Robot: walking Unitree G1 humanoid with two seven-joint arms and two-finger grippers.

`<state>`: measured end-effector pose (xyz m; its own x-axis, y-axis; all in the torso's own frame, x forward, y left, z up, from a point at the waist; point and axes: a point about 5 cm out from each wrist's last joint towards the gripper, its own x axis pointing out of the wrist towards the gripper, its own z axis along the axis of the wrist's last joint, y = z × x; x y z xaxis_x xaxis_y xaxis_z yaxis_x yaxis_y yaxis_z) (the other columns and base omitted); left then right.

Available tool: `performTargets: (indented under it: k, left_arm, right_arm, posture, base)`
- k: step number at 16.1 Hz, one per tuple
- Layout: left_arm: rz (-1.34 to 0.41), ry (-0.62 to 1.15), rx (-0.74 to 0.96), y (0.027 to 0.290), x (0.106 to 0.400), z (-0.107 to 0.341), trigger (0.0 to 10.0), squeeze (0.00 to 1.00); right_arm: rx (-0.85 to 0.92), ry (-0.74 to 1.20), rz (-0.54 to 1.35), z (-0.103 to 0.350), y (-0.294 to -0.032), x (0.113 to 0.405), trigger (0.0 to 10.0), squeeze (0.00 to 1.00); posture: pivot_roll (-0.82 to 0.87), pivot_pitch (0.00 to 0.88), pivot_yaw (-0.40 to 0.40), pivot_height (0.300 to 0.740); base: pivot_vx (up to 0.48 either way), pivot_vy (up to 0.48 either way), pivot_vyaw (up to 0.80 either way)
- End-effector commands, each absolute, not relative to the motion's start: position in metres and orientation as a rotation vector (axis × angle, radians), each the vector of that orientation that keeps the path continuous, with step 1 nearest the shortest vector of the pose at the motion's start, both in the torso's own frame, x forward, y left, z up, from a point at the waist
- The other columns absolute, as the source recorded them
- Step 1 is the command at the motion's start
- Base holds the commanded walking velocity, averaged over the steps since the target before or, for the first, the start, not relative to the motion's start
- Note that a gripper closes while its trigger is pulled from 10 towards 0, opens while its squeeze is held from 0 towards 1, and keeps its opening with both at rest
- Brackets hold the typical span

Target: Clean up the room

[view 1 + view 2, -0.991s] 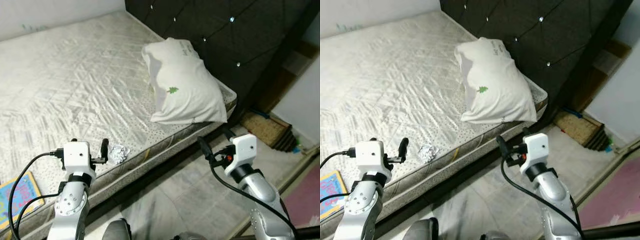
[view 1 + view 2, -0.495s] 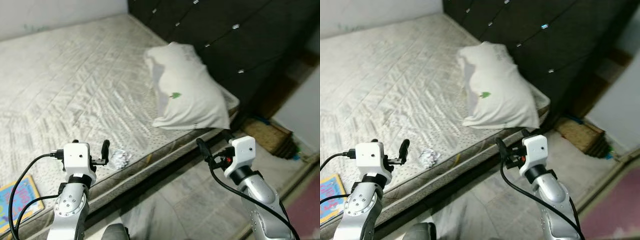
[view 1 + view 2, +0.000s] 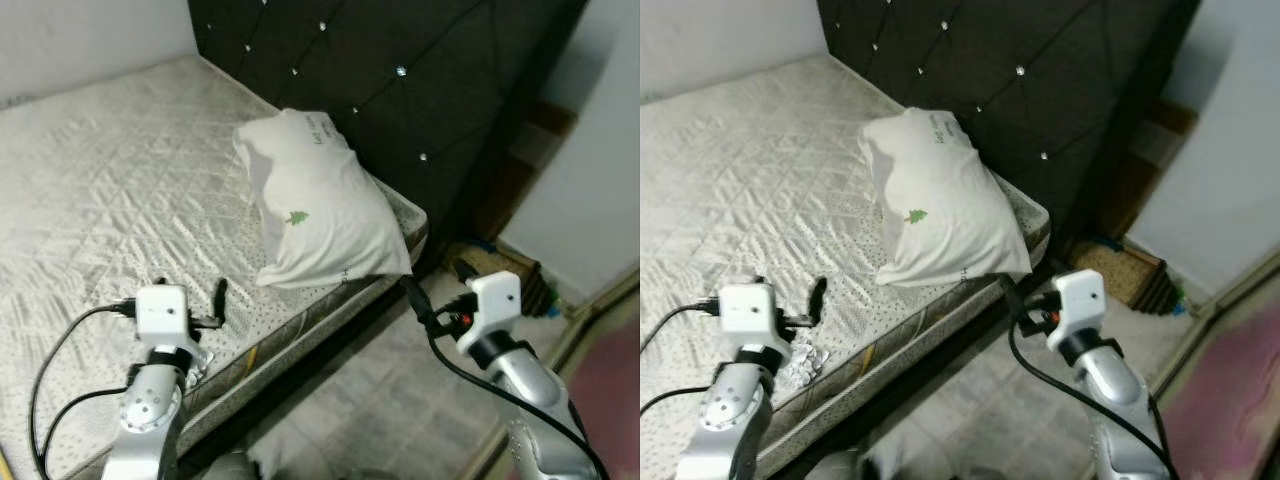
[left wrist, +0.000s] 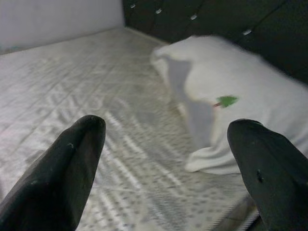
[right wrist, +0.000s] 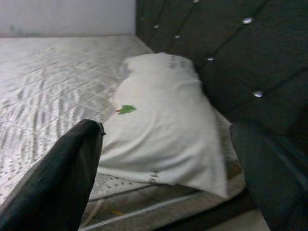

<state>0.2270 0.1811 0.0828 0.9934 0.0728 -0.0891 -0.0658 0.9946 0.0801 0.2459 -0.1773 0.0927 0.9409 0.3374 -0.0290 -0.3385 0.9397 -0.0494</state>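
A white pillow point(image 3: 315, 205) with a small green tree print lies on the bare quilted mattress point(image 3: 110, 170), against the dark tufted headboard point(image 3: 400, 60). A crumpled silvery wrapper point(image 3: 802, 362) sits near the mattress's front edge, just beside and below my left wrist. My left gripper point(image 3: 190, 290) hovers over that edge, open with nothing between its fingers point(image 4: 72, 168). My right gripper point(image 3: 436, 280) is off the bed's corner over the floor, open and empty, and points toward the pillow point(image 5: 163, 120).
Grey tiled floor point(image 3: 400, 400) runs along the bed's side. A brown woven mat or basket point(image 3: 500, 262) lies on the floor by the headboard's corner. A white wall point(image 3: 590, 170) stands to the right, with something pink point(image 3: 610, 380) on the floor below it.
The whole view has swung to the right, so the pillow sits nearer the middle and the blue book at the lower left is out of view. Both grippers stay open.
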Motion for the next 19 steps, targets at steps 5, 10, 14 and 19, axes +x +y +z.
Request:
performTargets:
  k: [5, 10, 14, 19]
  left_arm:
    - [0.104, 0.108, 0.108, 0.184, 0.224, 0.080, 10.0, 0.00]
    - [0.133, 0.100, 0.137, 0.190, 0.231, 0.084, 10.0, 0.00]
    - [0.154, 0.088, 0.119, 0.188, 0.231, 0.085, 10.0, 0.00]
    - [0.143, 0.073, 0.101, 0.189, 0.232, 0.085, 10.0, 0.00]
  right_arm:
    - [-0.052, 0.030, 0.354, 0.090, -0.172, 0.241, 10.0, 0.00]
    - [-0.041, -0.007, 0.334, 0.095, -0.169, 0.252, 10.0, 0.00]
    - [-0.029, -0.020, 0.267, 0.098, -0.174, 0.253, 10.0, 0.00]
    - [-0.010, 0.025, 0.015, 0.092, -0.197, 0.256, 10.0, 0.00]
  posture:
    - [0.03, 0.117, -0.087, 0.740]
    - [0.02, 0.123, -0.056, 0.740]
    - [0.02, 0.116, -0.058, 0.740]
    - [0.01, 0.101, -0.042, 0.740]
  base:
    - [0.000, 0.000, 0.80]
    - [0.000, 0.000, 0.80]
    - [0.000, 0.000, 0.79]
    - [0.000, 0.000, 0.24]
